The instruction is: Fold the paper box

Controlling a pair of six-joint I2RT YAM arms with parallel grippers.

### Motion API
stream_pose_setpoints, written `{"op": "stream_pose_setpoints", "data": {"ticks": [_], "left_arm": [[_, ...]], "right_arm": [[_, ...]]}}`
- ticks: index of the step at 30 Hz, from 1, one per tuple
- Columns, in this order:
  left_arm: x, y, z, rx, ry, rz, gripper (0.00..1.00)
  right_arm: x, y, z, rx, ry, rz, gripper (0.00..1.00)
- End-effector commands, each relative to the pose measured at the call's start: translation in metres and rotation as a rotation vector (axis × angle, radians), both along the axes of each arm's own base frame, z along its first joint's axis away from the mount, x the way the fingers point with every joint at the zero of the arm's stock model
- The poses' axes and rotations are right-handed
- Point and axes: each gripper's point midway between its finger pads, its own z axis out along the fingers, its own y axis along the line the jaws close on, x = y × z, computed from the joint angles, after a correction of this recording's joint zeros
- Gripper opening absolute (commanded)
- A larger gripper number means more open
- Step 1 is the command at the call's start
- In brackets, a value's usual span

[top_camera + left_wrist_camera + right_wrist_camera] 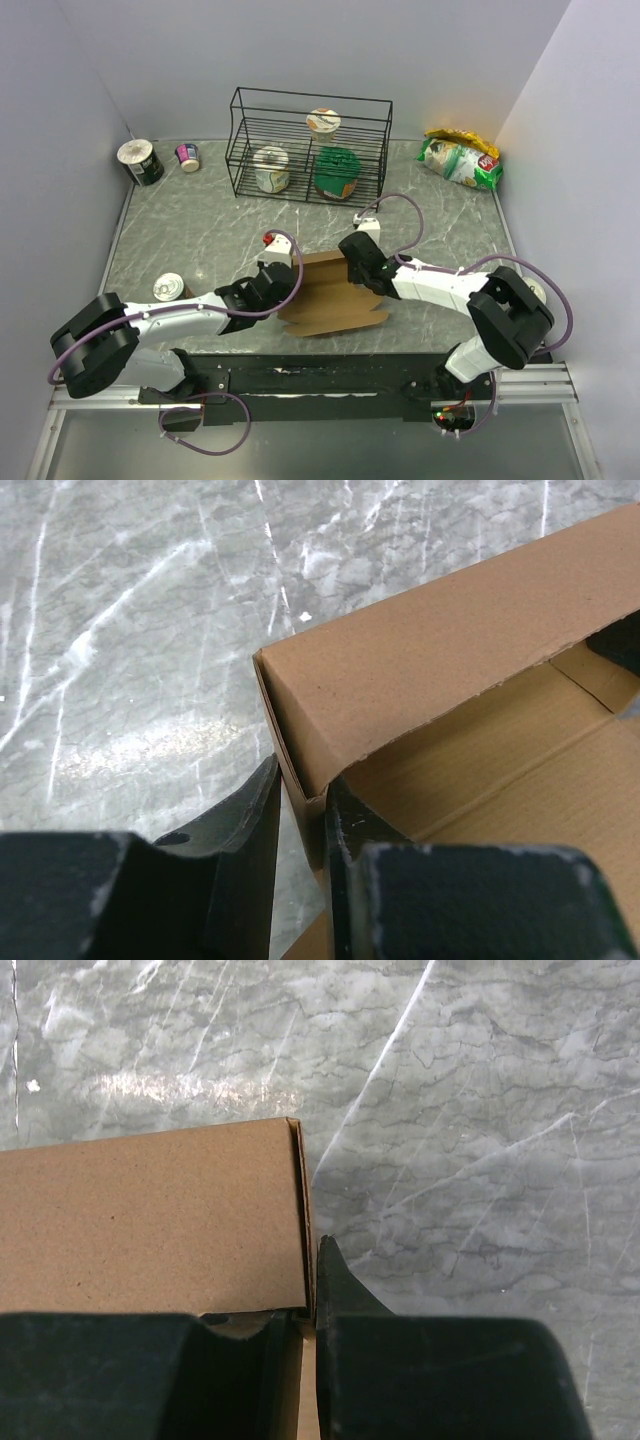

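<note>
Bench (200, 235): grey marbled top, walled on three sides.

The paper box (335, 305): plain brown cardboard, unprinted, lay at near-centre of the bench, between the two arms. It was part-formed. Its far long wall stood upright, its floor panel was flat on the bench, and its top was open. The left end wall stood up at the corner, per the left wrist view.

Left gripper (302, 792): it was at the box's left far corner. One finger (250, 825) was outside the end wall and the other inside, over the floor panel. The jaws were drawn in and pinching that wall.

Right gripper (306, 1305): it was at the box's right end, approx. level with the upright wall. The wall's end edge ran down between its fingers. The outer finger (335, 1280) touched the cardboard; the inner one was mostly hidden. The jaws were drawn in and pinching the cardboard edge.

Other items, all well apart from the box:
- Wire rack (310, 95) at the far centre, holding three cups/tubs, one w/ a green top.
- Tin can (168, 287) at the near left, beside the left arm.
- Large cup (140, 161) and small cup (188, 156) in the far left corner.
- Snack bags (460, 158) in the far right corner.
</note>
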Motion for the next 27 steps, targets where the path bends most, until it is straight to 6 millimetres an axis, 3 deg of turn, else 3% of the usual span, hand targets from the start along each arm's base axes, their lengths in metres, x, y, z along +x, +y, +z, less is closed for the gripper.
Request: {"op": "stream_pose_setpoints", "data": {"ticks": [1, 10, 16, 19, 20, 23, 25, 27], "left_arm": [[0.003, 0.003, 0.023, -0.025, -0.036, 0.049, 0.14], [0.0, 0.016, 0.025, -0.022, -0.044, 0.08, 0.14], [-0.002, 0.009, 0.027, -0.052, -0.049, 0.04, 0.16], [-0.004, -0.002, 0.029, -0.086, -0.035, 0.001, 0.27], [-0.006, -0.006, 0.03, -0.101, -0.028, -0.013, 0.47], [-0.006, -0.012, 0.042, -0.152, -0.03, -0.026, 0.84], [-0.008, -0.016, 0.051, -0.185, -0.028, -0.042, 0.96], [-0.011, -0.015, 0.065, -0.217, -0.039, -0.061, 0.96]], "right_arm": [[-0.002, -0.063, -0.021, -0.232, 0.023, -0.202, 0.0], [-0.002, -0.066, -0.022, -0.247, 0.029, -0.223, 0.0], [-0.001, -0.057, -0.022, -0.208, 0.021, -0.183, 0.0], [0.002, -0.043, -0.018, -0.181, 0.033, -0.096, 0.04], [0.006, -0.033, -0.012, -0.173, 0.04, -0.041, 0.06], [0.007, -0.03, -0.009, -0.226, 0.098, 0.012, 0.07], [-0.002, -0.028, -0.014, -0.25, 0.179, 0.079, 0.07], [-0.004, -0.026, -0.012, -0.244, 0.224, 0.119, 0.07]]}}
